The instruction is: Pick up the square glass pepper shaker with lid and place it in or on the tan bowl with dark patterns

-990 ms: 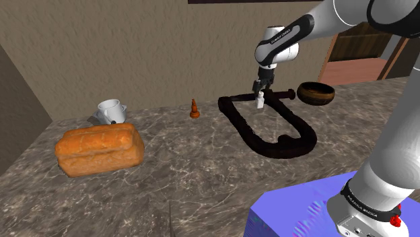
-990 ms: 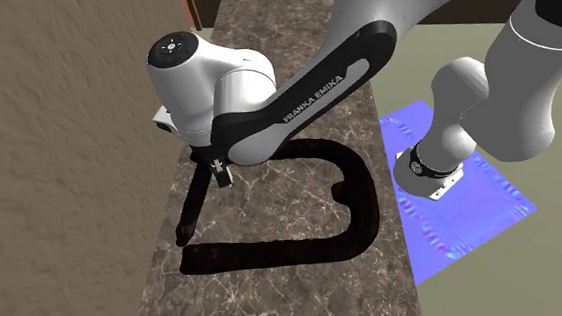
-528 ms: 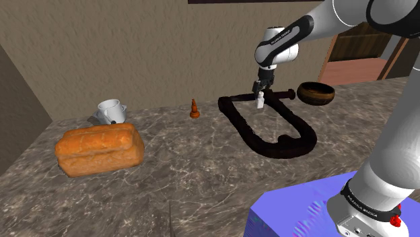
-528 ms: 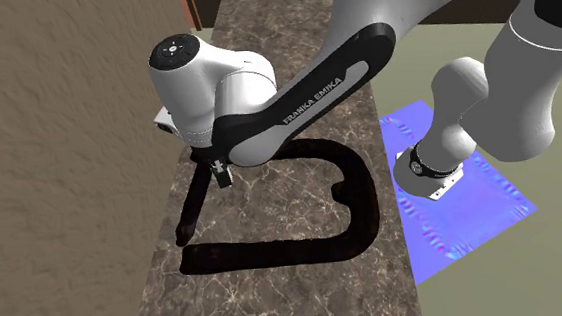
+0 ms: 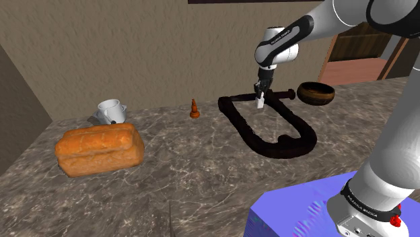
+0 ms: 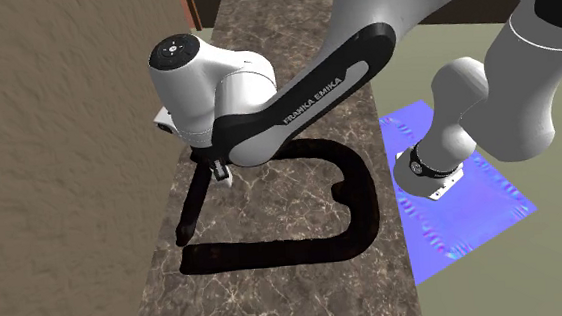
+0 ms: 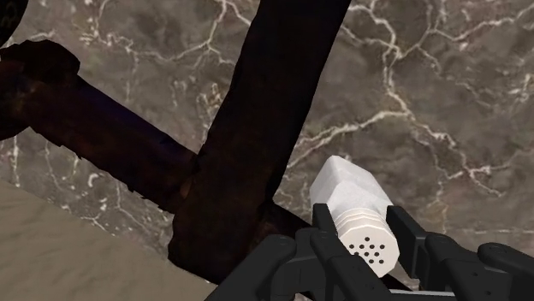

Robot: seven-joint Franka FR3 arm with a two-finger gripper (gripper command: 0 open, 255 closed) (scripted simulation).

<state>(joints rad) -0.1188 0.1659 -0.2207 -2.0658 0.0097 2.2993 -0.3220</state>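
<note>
Still in the same place as half a second earlier, the pepper shaker [image 5: 260, 102] sat in the black gripper [image 5: 261, 94] beside the far bar of a dark looped object [image 5: 269, 134] lying on the marbled desk [image 5: 188, 168]. In the wrist view the fingers [image 7: 409, 239] pinched the shaker [image 7: 355, 214] from both sides just under its ribbed, perforated lid; the body was drawn plain white and angled away from the gripper [image 7: 364, 235] toward the desk [image 7: 445, 103], beside where two dark bars of the loop [image 7: 257, 128] crossed. It seemed to still stand on the surface, though the shoulder view was too coarse to be sure. The brown bowl [image 5: 317, 92] stood on the desk near the shaker, toward the shoulder view's right and just past the loop's end, apart from both. Well off toward that view's left lay an orange loaf [image 5: 99, 149], a white cup [image 5: 112, 110] behind it, and a small orange cone-shaped piece [image 5: 194, 110] between the cup and the loop. From the second exterior view the white arm's wrist covered most of the gripper [image 6: 217, 171] above the loop [image 6: 274, 248], with a pale sliver beside the fingers.
</note>
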